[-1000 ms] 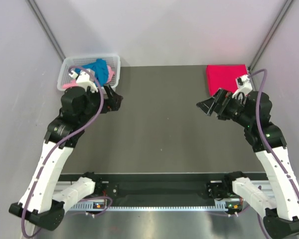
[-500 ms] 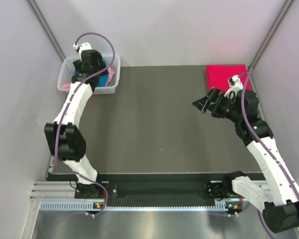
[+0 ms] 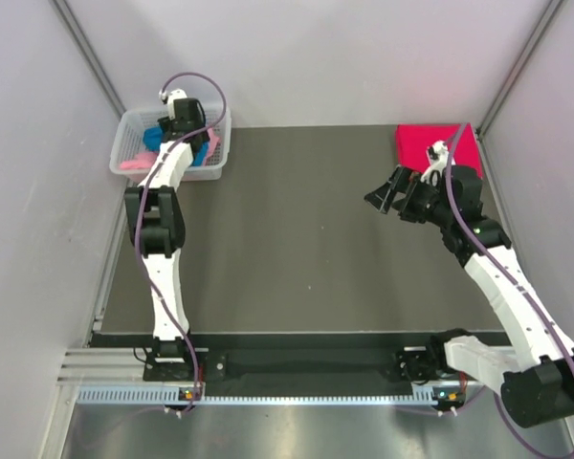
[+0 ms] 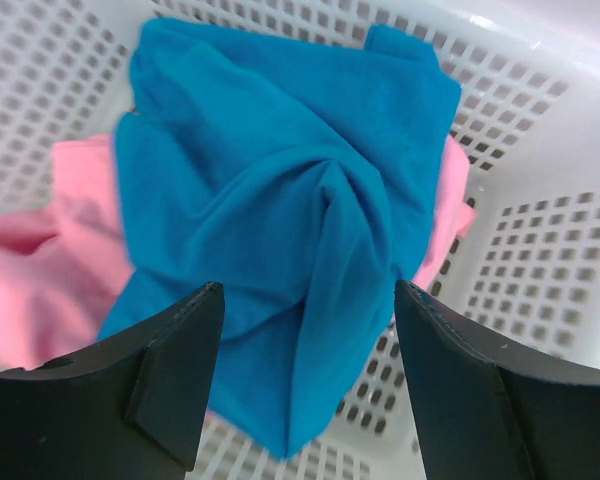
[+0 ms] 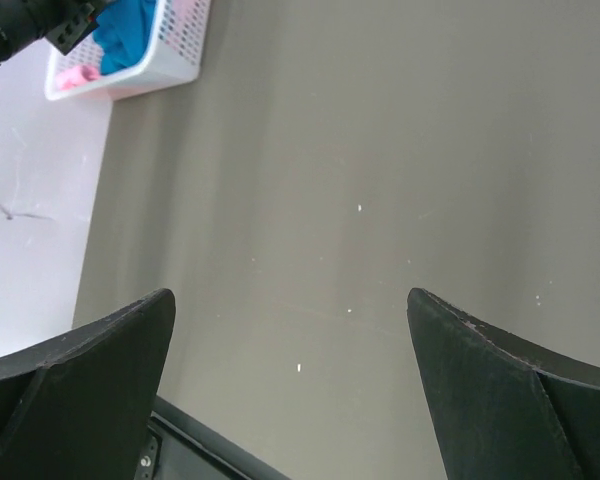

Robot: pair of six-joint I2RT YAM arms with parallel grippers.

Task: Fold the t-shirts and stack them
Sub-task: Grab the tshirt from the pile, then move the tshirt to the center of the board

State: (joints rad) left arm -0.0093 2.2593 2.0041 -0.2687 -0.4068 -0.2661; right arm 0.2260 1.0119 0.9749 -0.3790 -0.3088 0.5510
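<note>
A crumpled bright blue t-shirt lies on a light pink t-shirt inside the white mesh basket at the table's back left. My left gripper hangs open just above the blue shirt, its fingers either side of a raised fold, holding nothing. In the top view the left gripper is over the basket. A crimson red t-shirt lies folded at the back right. My right gripper is open and empty, above the table to the left of the red shirt.
The basket with blue and pink cloth shows far off in the right wrist view. The dark grey table lies between the arms. Grey walls close in on both sides.
My left arm has stretched out from the table's left side to the basket and now hangs over the blue shirt. My right gripper has shifted slightly down and left.
</note>
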